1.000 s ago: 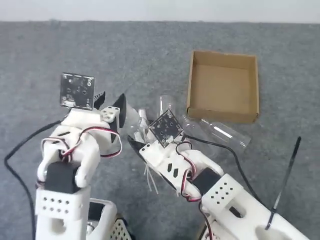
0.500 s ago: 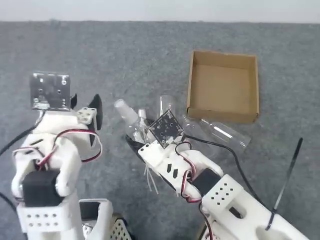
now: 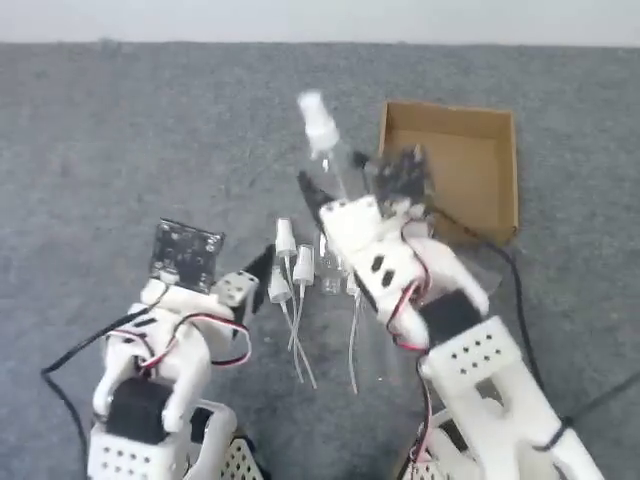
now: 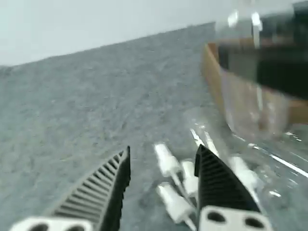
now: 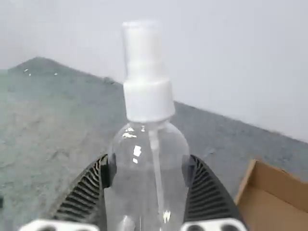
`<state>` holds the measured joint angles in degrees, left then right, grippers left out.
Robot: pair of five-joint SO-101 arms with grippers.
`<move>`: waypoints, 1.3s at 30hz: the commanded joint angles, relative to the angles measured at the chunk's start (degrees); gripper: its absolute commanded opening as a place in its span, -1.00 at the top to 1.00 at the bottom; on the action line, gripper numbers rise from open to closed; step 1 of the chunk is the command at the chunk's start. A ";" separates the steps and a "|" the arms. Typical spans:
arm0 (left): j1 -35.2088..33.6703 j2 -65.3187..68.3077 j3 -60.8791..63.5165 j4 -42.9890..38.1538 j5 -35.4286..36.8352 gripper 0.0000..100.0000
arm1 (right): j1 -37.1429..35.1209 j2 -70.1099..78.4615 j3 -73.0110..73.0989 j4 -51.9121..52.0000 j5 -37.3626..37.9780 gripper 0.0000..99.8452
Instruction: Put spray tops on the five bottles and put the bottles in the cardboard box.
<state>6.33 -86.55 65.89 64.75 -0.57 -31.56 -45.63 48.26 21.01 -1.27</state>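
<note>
My right gripper is shut on a clear bottle with a white spray top fitted, held upright above the table just left of the cardboard box. In the right wrist view the bottle sits between the black fingers, with the box off to one side. My left gripper is open and well above the table, beside several loose spray tops. From above those spray tops lie just right of the left gripper.
More clear bottles lie on the grey carpet beside the loose tops and under the right arm; the left wrist view shows them too. The box is open at the top. Bare carpet stretches left and far.
The right arm has lifted the capped bottle off the carpet and carried it up toward the box. The left arm swung away from the bottle, then came down near the loose spray tops.
</note>
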 commanded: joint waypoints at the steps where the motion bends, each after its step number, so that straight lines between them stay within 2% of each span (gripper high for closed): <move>1: 5.71 -3.96 4.62 -4.04 1.23 0.51 | -0.66 6.73 -11.16 2.42 -0.70 0.99; 5: 7.82 -6.86 6.99 -4.22 3.25 0.43 | -5.41 14.81 -16.53 5.05 -0.44 0.99; 9: 5.89 -8.88 9.63 -7.30 5.89 0.41 | -8.48 18.51 -21.98 11.91 -0.35 0.99; 12: 2.29 -9.49 11.47 -9.14 5.80 0.41 | -10.07 17.19 -25.41 19.74 -0.35 0.99; 17: 1.67 -9.58 12.00 -9.85 5.71 0.41 | -10.59 11.30 -26.64 28.26 -0.35 0.99; 25: 1.67 -9.58 12.09 -9.49 5.71 0.42 | -10.15 5.14 -26.64 32.84 -0.26 0.99; 28: 1.67 -9.58 12.09 -9.41 5.80 0.42 | -6.81 5.23 -27.08 32.75 -0.26 0.99; 32: 1.23 -9.67 12.88 -9.58 6.07 0.42 | 2.42 7.52 -31.03 32.31 2.81 0.99; 39: 1.14 -9.67 14.29 -9.49 6.07 0.43 | 14.90 21.85 -38.15 21.76 3.52 0.99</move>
<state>7.56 -95.16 80.04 56.48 4.88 -21.01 -29.36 15.47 47.82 1.54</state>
